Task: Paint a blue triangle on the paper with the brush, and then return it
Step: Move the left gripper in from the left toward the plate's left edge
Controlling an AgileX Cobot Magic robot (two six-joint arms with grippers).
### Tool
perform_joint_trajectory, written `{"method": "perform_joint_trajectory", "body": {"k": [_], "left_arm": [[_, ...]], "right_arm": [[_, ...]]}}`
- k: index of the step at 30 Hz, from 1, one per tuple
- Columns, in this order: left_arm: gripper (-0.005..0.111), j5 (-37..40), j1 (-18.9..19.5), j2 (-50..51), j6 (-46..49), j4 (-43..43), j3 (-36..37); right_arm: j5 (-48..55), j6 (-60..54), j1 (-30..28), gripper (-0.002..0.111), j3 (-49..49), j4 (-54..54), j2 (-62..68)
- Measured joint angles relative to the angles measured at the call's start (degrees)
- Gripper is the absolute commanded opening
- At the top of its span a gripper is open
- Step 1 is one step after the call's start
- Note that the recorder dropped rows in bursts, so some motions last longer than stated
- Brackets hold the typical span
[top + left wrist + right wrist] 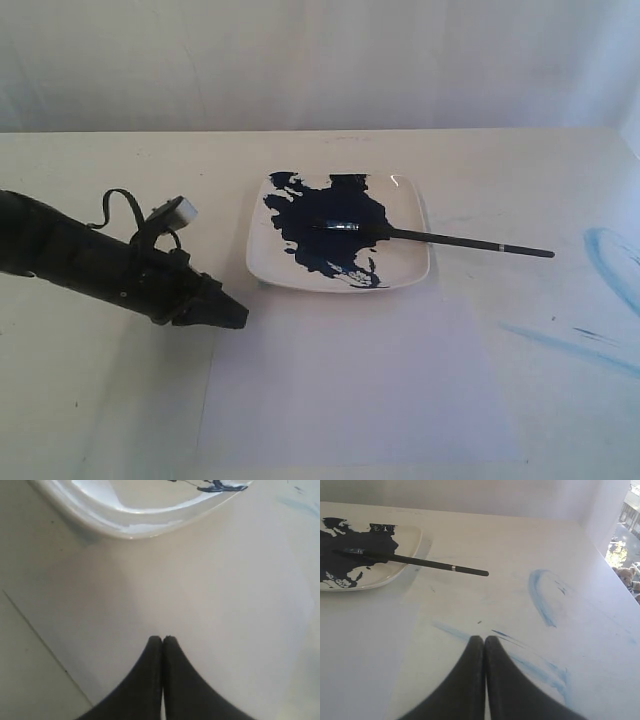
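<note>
Right gripper (pixel 484 639), jaws pressed together and empty, should open and pinch the brush (pixel 435 565) ahead by its handle overhanging the plate (pixel 410 536).

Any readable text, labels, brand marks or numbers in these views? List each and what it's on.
None can be read in any view.
The brush has a plain silver band and no print.
The plate carries only dark blue paint.
The paper is blank.
The white connector on the left arm is too small to show any marking.
</note>
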Motion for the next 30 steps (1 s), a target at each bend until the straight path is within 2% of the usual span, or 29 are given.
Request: {"method": "perform_joint_trajectory", "body": {"k": [25,30], "left_arm": [[0.000,-0.36,0.00,1.29,1.94,-3.31,0.00],[0.000,-3.03,0.00,1.29,4.95,-7.44,0.00]], "right_arm": [[0.00,0.00,0.00,0.000,0.00,0.00,0.00],[0.00,0.00,0.00,0.000,0.00,0.00,0.00]]}}
